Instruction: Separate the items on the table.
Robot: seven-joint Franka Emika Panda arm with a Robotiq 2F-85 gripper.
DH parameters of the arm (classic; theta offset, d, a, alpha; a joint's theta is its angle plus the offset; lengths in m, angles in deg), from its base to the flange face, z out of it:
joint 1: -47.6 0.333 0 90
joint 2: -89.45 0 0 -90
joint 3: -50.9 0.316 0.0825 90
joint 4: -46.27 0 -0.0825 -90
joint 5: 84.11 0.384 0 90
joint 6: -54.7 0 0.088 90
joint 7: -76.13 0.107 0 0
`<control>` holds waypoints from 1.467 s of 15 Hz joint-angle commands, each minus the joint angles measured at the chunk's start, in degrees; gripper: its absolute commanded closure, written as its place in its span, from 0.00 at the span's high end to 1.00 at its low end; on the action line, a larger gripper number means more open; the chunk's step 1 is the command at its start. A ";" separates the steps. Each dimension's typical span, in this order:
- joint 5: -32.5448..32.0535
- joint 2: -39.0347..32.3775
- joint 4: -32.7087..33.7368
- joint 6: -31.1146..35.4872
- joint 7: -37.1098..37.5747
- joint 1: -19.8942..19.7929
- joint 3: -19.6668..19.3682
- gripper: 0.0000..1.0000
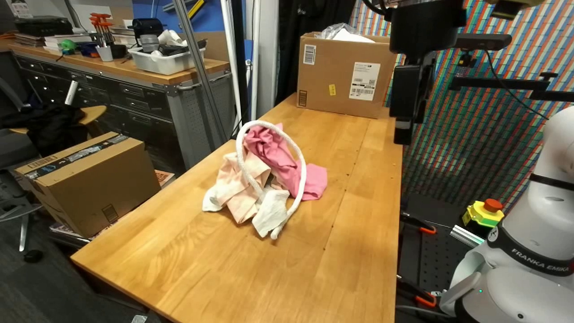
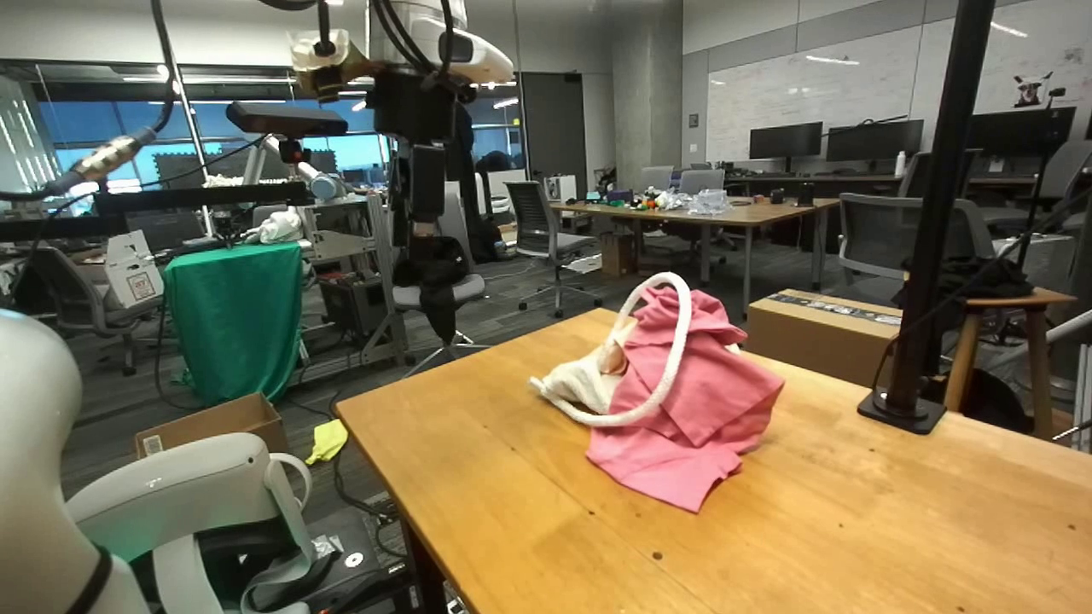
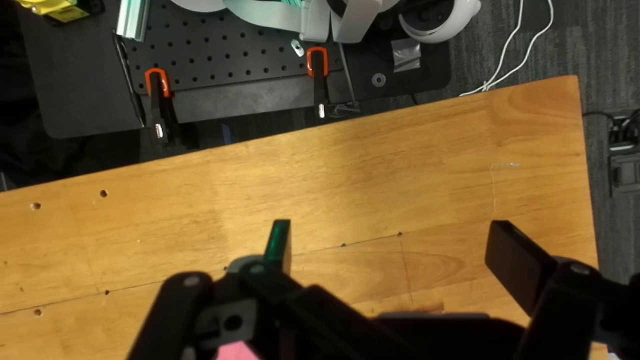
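The items lie in one crumpled heap on the wooden table (image 1: pixel 358 215). A pink cloth (image 1: pixel 271 150) covers one side of the heap and spreads flat onto the wood, shown broadly in an exterior view (image 2: pixel 699 401). Beside it are a peach-beige cloth (image 1: pixel 242 188) and a cream-white cloth (image 1: pixel 271 213), partly tucked under each other. My gripper (image 1: pixel 402 134) hangs high above the tabletop, apart from the heap. In the wrist view the gripper (image 3: pixel 390 237) is open, with only bare wood beneath its fingers. A corner of pink cloth (image 3: pixel 236 352) peeks out at the bottom.
A white cord (image 1: pixel 300 157) arches in a loop over the cloths. At the table's far end stands a large cardboard box (image 1: pixel 341 76). A black post (image 2: pixel 938 213) is mounted on the table. Orange-tipped clamps (image 3: pixel 159 95) lie past the table's edge, on the robot's side.
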 commanded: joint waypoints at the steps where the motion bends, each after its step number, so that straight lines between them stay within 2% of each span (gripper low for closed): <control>1: -3.36 -2.17 1.67 1.86 -1.81 -0.89 0.21 1.00; 13: -11.20 -8.92 0.21 17.67 -6.64 -3.05 -4.14 1.00; 22: -14.82 -19.82 0.09 28.74 -12.45 -4.29 -7.57 1.00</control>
